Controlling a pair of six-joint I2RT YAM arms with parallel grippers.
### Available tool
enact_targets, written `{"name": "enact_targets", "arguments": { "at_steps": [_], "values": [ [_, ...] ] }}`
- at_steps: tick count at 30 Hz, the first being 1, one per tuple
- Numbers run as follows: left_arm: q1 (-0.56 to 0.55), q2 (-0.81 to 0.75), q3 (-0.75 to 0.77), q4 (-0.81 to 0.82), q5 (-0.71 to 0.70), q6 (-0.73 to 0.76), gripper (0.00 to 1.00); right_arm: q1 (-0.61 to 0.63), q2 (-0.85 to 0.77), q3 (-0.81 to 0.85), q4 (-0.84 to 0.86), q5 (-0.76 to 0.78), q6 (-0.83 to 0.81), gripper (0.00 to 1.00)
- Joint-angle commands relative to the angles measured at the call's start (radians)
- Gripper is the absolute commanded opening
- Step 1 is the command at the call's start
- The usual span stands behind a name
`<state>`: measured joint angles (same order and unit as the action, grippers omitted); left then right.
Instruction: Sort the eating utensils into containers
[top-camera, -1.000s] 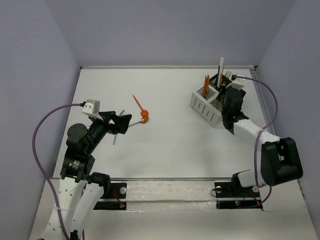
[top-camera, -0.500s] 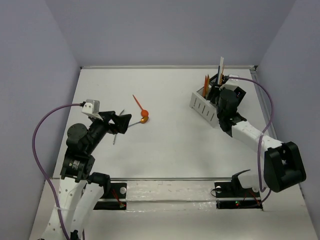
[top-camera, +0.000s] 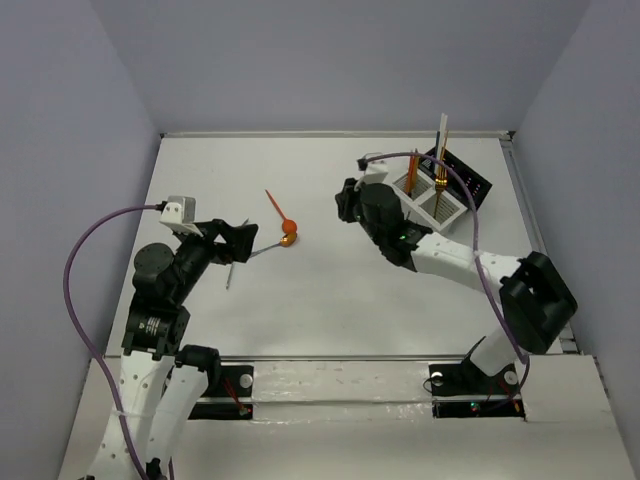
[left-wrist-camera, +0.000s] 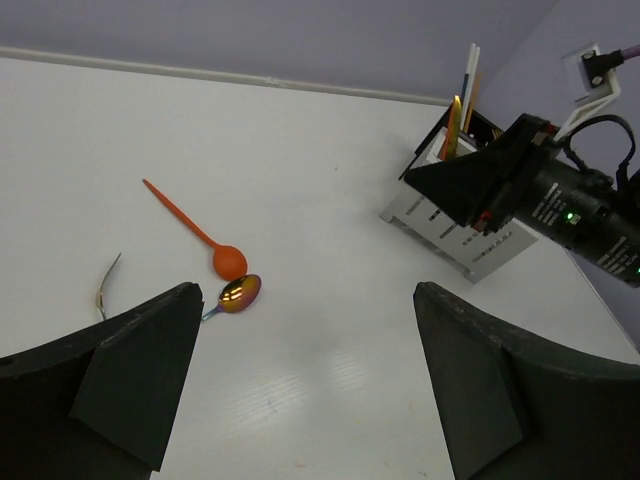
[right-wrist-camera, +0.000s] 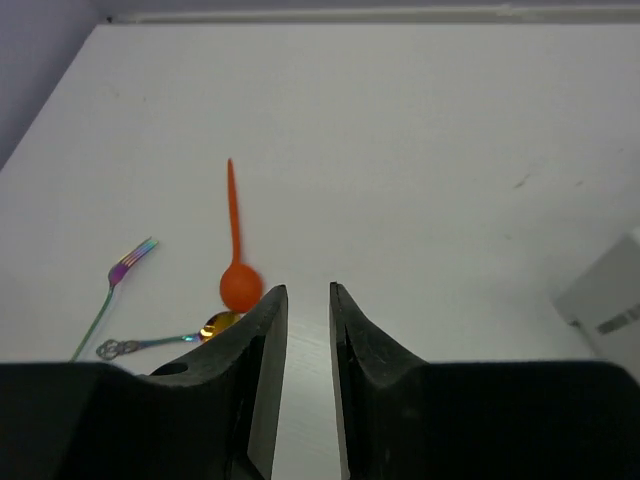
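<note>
Right tool (right-wrist-camera: 300, 295): fingers pressed almost together with only a thin slit between them, pinching nothing. In the overhead view it sits at center (top-camera: 347, 205), aimed left across the table (top-camera: 330, 300).

Left tool (left-wrist-camera: 308, 292): fingers spread wide, nothing between them. Overhead it's at left of center (top-camera: 245, 242), aimed right.

Loose pieces on the table between the two tools:
- orange spoon (top-camera: 282, 212), round bowl at the lower end, handle running toward upper left
- gold-bowled spoon (top-camera: 288, 240) just below the orange bowl. They're touching or nearly so, can't tell which.
- thin iridescent fork (right-wrist-camera: 115, 290) left of both, lying apart from them

Containers are in the upper right of the overhead frame, partly behind the right arm:
- white slatted caddy (top-camera: 428, 200) has gold-brown pieces (top-camera: 441, 165) standing upright, and a white stick (top-camera: 440, 125) rising above them
- the left wrist view also shows orange in that bunch
- can't tell which compartment each piece sits in
- black box (top-camera: 470, 185) is joined on the caddy's right side, contents not visible

Writing: there's print on the right arm. It's too small to read.
</note>
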<state>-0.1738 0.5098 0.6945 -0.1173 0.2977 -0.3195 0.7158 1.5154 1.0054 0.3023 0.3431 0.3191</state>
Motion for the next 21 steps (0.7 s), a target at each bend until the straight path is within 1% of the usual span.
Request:
{"name": "enact_targets", "arguments": {
  "at_steps": [1,2,3,4,6,7,8,9,10,11,13,14,15,17,21],
  "values": [
    [0.013,0.003,0.033,0.036,-0.038,0.002,0.99,0.151,0.155,0.153,-0.055,-0.018,0.041,0.29],
    [0.023,0.001,0.034,0.033,-0.046,0.000,0.99,0.195,0.193,0.230,-0.069,-0.006,0.050,0.29],
    [0.023,-0.001,0.034,0.033,-0.058,-0.001,0.99,0.215,0.269,0.272,-0.101,-0.001,0.054,0.29],
    [0.033,-0.002,0.037,0.030,-0.066,-0.001,0.99,0.247,0.308,0.362,-0.126,0.011,0.060,0.33],
    [0.042,-0.005,0.043,0.022,-0.086,-0.003,0.99,0.277,0.386,0.456,-0.172,0.022,0.061,0.40],
    [0.042,-0.008,0.046,0.016,-0.104,-0.004,0.99,0.287,0.464,0.501,-0.216,0.027,0.063,0.47],
    [0.042,-0.013,0.048,0.013,-0.114,-0.007,0.99,0.296,0.506,0.550,-0.244,0.033,0.069,0.51],
    [0.042,-0.013,0.051,0.005,-0.130,-0.007,0.99,0.306,0.546,0.649,-0.299,0.036,0.072,0.55],
    [0.042,-0.013,0.051,0.002,-0.135,-0.007,0.99,0.318,0.625,0.701,-0.345,0.036,0.080,0.62],
    [0.042,-0.013,0.053,-0.001,-0.141,-0.007,0.99,0.330,0.664,0.801,-0.401,0.033,0.081,0.63],
    [0.042,-0.013,0.053,0.002,-0.138,-0.007,0.99,0.330,0.730,0.884,-0.442,0.027,0.087,0.68],
    [0.042,-0.013,0.051,0.004,-0.134,-0.007,0.99,0.342,0.793,0.922,-0.459,0.017,0.095,0.68],
    [0.042,-0.011,0.053,0.005,-0.131,-0.007,0.99,0.343,0.822,0.994,-0.494,0.014,0.097,0.69],
    [0.042,-0.016,0.053,0.004,-0.132,-0.009,0.99,0.353,0.899,1.056,-0.522,0.008,0.104,0.69],
    [0.042,-0.022,0.054,0.001,-0.134,-0.007,0.99,0.353,1.002,1.218,-0.558,-0.010,0.103,0.68]
  ]
}}
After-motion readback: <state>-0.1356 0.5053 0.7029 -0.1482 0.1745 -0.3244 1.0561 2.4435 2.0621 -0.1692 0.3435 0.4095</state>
